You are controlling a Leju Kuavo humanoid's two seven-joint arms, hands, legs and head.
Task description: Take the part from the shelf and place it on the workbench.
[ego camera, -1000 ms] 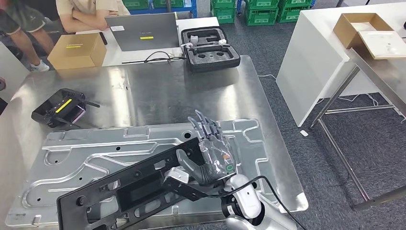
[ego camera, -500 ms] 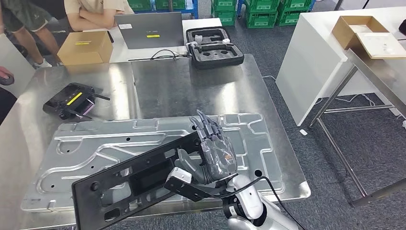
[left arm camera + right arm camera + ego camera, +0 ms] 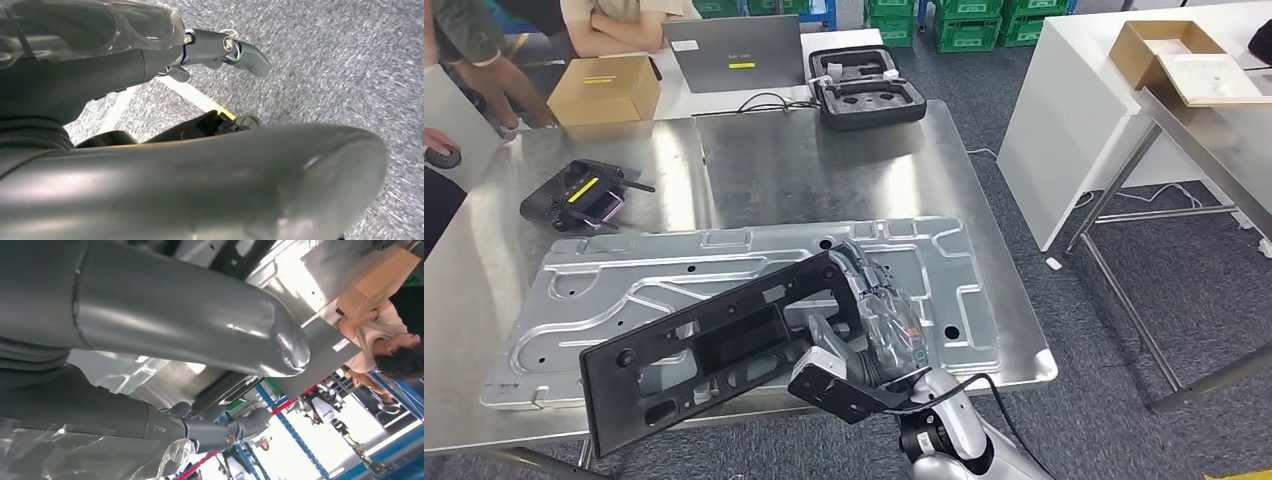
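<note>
Right robot hand (image 3: 879, 325) around black part's (image 3: 714, 350) right end, above workbench (image 3: 824, 170).

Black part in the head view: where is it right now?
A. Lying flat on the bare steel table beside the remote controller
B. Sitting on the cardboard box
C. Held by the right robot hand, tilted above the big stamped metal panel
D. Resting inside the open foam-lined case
C: the right robot hand grips the black part at its right end, and it hangs tilted over the stamped metal panel.
</note>
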